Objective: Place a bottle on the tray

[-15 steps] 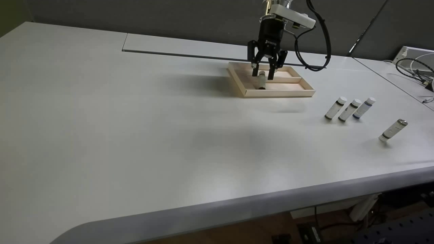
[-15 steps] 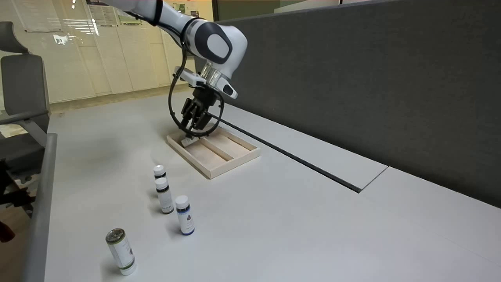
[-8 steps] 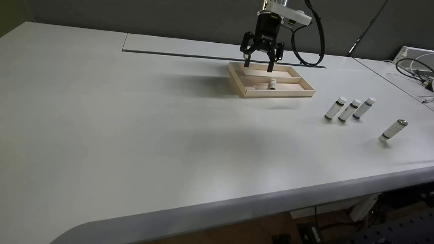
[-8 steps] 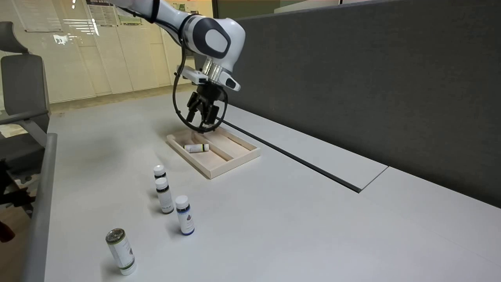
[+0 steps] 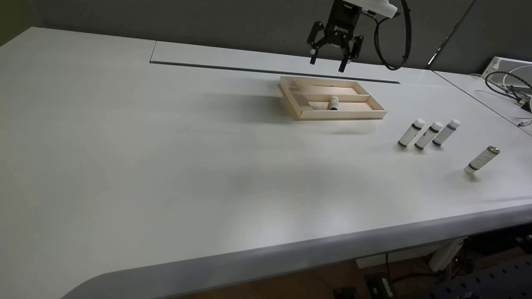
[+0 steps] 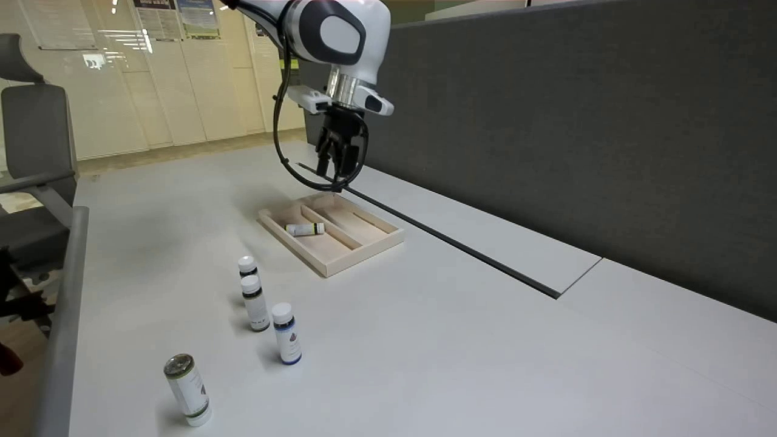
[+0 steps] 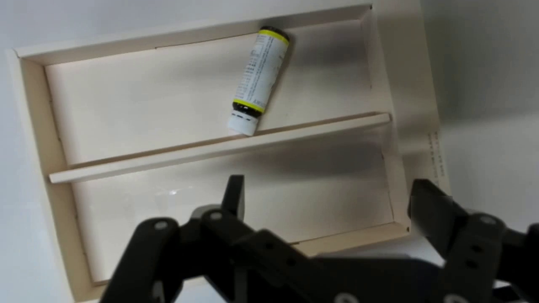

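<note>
A small white-labelled bottle (image 7: 261,71) with yellow bands and a white cap lies on its side inside the light-wood tray (image 7: 219,147). It rests in one of the two long compartments, its cap end against the divider. Both exterior views show the bottle (image 5: 333,103) (image 6: 305,229) lying in the tray (image 5: 343,114) (image 6: 364,252). My gripper (image 5: 327,65) hangs above and behind the tray in an exterior view, jaws wide apart with nothing between them. In the wrist view the gripper (image 7: 328,187) is over the other compartment, one finger (image 7: 234,195) above it and the opposite one past the tray's end.
Three capped bottles (image 5: 411,133) (image 6: 255,306) (image 6: 287,337) stand grouped on the white table beside the tray. Another bottle (image 5: 482,159) (image 6: 188,391) stands apart from them, cap down. A dark partition (image 6: 546,133) rises behind the table, and a black cable loop (image 6: 280,133) hangs from the arm.
A second ago the bottle was tilted between my fingers in the tray. The jaws have opened, the bottle has come to lie flat, and my gripper has risen away from it.
</note>
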`<state>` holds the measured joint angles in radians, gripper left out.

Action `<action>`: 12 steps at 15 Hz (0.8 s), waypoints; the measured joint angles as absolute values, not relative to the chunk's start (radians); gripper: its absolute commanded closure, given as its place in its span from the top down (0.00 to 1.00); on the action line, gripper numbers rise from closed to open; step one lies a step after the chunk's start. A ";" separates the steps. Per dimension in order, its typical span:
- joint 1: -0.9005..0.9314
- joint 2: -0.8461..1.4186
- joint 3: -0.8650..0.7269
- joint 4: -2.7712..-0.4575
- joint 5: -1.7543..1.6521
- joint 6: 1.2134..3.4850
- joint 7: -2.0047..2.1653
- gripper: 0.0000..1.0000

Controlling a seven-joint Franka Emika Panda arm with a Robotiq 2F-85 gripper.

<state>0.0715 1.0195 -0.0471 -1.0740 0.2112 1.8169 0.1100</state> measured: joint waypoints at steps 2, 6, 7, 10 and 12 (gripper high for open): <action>0.052 0.983 -0.045 -1.140 0.218 1.859 0.132 1.00; 0.024 0.917 -0.040 -1.302 0.259 2.001 0.183 1.00; 0.020 0.904 -0.036 -1.348 0.275 2.063 0.193 1.00; 0.019 0.874 -0.022 -1.486 0.312 2.252 0.212 1.00; 0.021 0.857 -0.009 -1.564 0.322 2.336 0.219 1.00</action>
<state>0.0211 0.8572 -0.0085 -1.5642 0.3218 2.3361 0.2189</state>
